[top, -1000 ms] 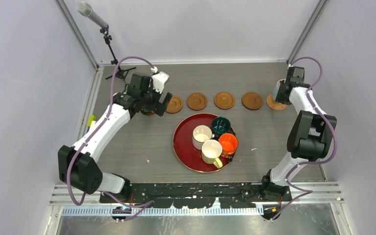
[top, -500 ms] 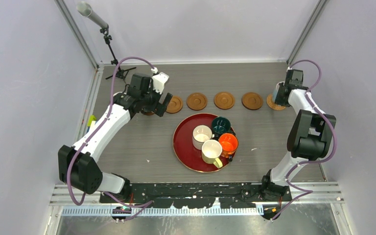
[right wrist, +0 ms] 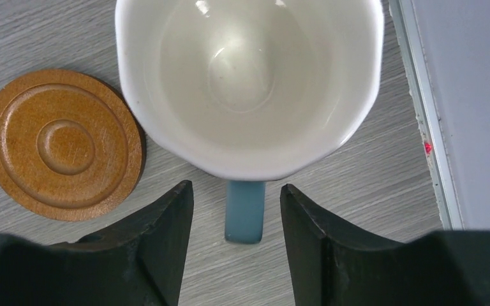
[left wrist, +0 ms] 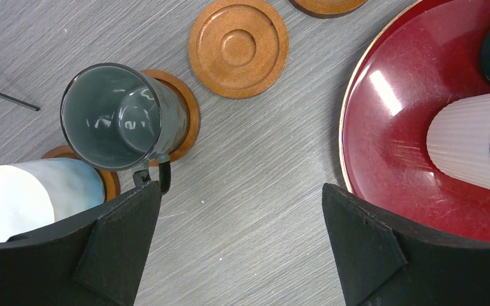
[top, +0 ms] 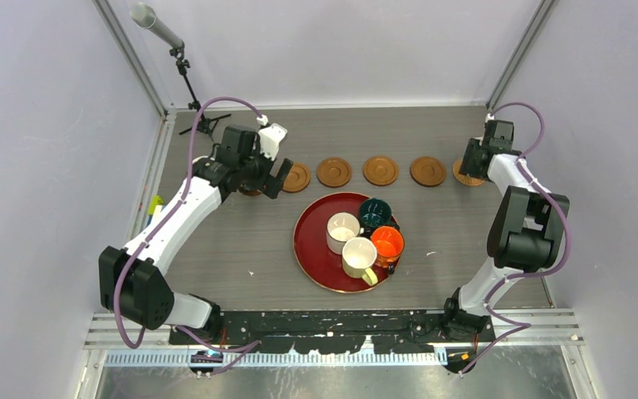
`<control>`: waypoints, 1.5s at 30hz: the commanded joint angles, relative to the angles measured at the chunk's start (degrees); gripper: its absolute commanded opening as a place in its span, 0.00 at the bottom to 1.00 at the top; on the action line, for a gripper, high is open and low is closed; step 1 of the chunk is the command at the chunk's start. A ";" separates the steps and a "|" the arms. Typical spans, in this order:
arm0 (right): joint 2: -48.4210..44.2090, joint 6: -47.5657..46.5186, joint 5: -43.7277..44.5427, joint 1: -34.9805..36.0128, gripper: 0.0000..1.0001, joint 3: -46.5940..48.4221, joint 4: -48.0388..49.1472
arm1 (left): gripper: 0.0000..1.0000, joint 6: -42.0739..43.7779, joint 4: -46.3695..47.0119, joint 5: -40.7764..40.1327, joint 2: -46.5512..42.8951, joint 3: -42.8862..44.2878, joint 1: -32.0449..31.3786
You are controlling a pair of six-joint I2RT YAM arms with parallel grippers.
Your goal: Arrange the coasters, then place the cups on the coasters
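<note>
Right jaws just parted around handle (right wrist: 245, 213) of upright blue cup (right wrist: 249, 83), handle wristward; left jaws spread.

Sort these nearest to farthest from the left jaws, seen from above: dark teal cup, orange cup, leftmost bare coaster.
1. Leftmost bare coaster, beside the jaws of the left gripper.
2. Dark teal cup, far side of the tray.
3. Orange cup, tray's right side.

From high above and behind the arm bases (top: 191, 314) we look down on the whole grey wood-grain desk (top: 241, 241). Our left wrist view looks down at a slant, close, sharing the round dark red tray (left wrist: 389, 127); the right wrist view, closer, shares a round brown wooden coaster (right wrist: 64, 143).
</note>
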 commanded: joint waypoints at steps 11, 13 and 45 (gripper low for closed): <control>-12.15 -4.84 -8.35 -0.18 0.75 4.95 -14.71 | 1.00 -0.18 0.93 2.31 -1.92 -0.88 0.35; -14.29 -8.83 -10.49 -0.21 0.77 5.71 -17.64 | 1.00 -0.21 0.78 2.63 -2.26 -1.21 0.31; -16.63 -46.77 -30.94 24.70 0.68 -5.81 -34.79 | 1.00 -1.27 -0.72 2.89 -3.87 -1.23 0.31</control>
